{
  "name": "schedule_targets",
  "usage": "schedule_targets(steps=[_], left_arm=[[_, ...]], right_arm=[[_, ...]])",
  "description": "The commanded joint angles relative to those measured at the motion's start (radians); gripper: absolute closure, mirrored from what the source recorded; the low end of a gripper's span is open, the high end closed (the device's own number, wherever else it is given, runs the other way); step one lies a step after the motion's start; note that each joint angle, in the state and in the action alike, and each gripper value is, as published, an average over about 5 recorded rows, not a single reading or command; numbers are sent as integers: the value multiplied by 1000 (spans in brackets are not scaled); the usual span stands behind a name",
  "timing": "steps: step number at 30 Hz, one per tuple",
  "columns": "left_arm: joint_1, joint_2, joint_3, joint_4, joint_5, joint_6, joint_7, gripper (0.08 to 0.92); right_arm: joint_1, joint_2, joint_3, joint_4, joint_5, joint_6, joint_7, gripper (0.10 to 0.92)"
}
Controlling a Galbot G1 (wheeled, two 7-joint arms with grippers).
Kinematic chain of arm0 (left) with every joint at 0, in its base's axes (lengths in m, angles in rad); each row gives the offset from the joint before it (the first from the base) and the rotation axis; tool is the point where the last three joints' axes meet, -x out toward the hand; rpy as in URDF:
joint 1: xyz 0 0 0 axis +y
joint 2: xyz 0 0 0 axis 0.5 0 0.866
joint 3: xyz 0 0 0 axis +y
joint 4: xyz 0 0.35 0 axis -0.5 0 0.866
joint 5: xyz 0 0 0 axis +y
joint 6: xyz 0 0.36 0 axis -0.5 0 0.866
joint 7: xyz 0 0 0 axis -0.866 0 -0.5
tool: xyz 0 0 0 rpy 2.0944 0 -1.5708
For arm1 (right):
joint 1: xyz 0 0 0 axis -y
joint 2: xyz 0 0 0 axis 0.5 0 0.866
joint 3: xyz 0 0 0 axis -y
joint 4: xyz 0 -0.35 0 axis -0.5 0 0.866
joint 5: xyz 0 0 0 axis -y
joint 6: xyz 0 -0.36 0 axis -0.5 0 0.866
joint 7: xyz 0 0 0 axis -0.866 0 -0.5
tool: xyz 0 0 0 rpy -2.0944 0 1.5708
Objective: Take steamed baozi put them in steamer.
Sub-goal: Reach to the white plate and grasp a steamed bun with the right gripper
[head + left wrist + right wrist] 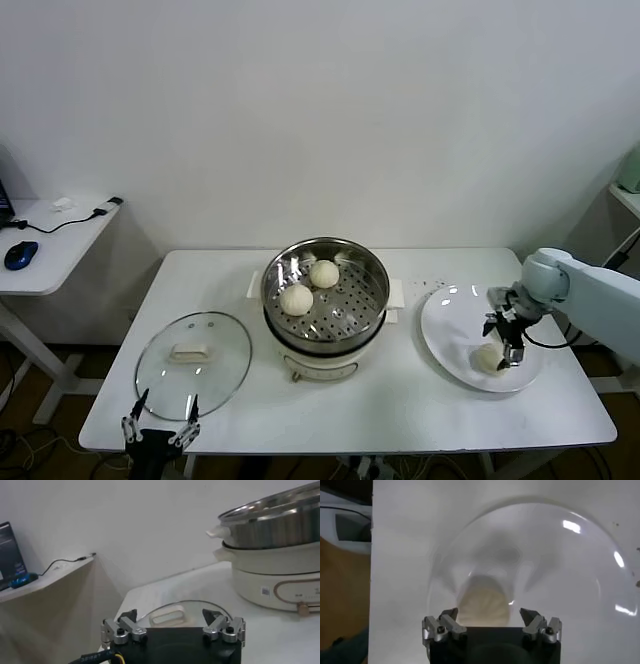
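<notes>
Right gripper [508, 345] hangs spread wide over the one baozi [488, 358] on the plate [450, 330] at bench right, two already in the steamer [325, 290]; an off-centre closure could roll the smooth bun away.

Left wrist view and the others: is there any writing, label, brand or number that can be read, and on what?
Steamer base: a small label patch and a panel outline, too blurred to read.
Left gripper cable: pale printed characters, too small to read.
Plate, glass lid, buns: no text.
</notes>
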State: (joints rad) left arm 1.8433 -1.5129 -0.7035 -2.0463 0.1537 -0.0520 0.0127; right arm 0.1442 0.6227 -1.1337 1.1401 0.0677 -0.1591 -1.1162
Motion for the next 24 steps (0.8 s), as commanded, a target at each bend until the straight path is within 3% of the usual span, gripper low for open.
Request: schedule_targets(steps=[1,7,14,24], left_arm=[[0,1,0,6,3,-2,0,177],[2,1,0,9,3,-5,-1,177],[6,1,1,12,3,-9,-1,177],[12,2,0,13,2,-13,-2,177]], right_arm=[[-57,5,32,-14,-41,4,-3,203],[-65,16,41,-26,-60,7,-2,214],[-55,21,42,-35,-62,10,-6,335],[-48,24,46,-36,-66,15,-14,438]])
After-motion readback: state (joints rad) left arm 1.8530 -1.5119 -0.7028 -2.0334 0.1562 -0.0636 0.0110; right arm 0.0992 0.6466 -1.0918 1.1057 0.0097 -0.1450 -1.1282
